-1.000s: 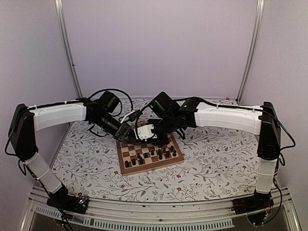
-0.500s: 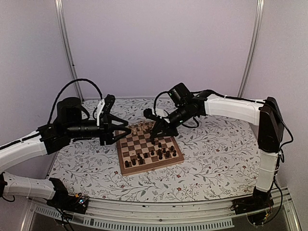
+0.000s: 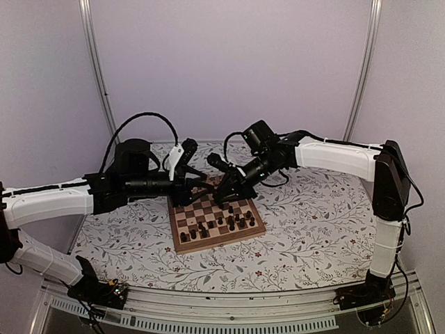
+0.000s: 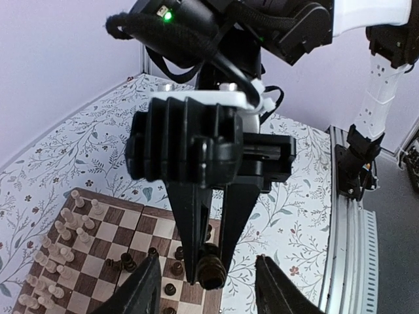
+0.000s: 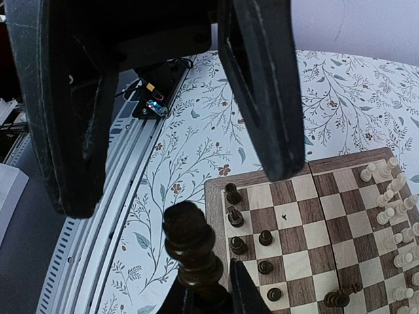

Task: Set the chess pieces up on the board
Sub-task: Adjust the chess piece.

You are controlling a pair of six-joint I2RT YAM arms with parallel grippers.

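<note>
Swinging in from 9 o'clock since half a second ago, the left arm now carries the left gripper (image 3: 201, 186) over the 12 o'clock end of the board (image 3: 220, 242), where before it hung at the board's 9 o'clock edge. The right arm has barely shifted. The left gripper's claw is spread wide, and in its wrist view its two fingers flank a dark piece (image 4: 211, 271) without touching it. That piece is off the board, up in the air, pinched at its lower part between the fingers of the right gripper (image 5: 209, 292), which reaches in from 2 o'clock. It looks like a hand-over about to happen, though I cannot tell for sure. On progress, the pale pieces (image 4: 65, 239) stand packed in what look like two rows along the board's 12 o'clock edge, so that side seems done or nearly so. The dark pieces (image 3: 219, 224) are strewn loosely across the 6 o'clock half rather than ranked in two rows. In the right wrist view one near the bottom seems to lie on its side. By my judgement roughly half the job remains: the held piece must be set down and the dark side ordered along the 6 o'clock edge.
</note>
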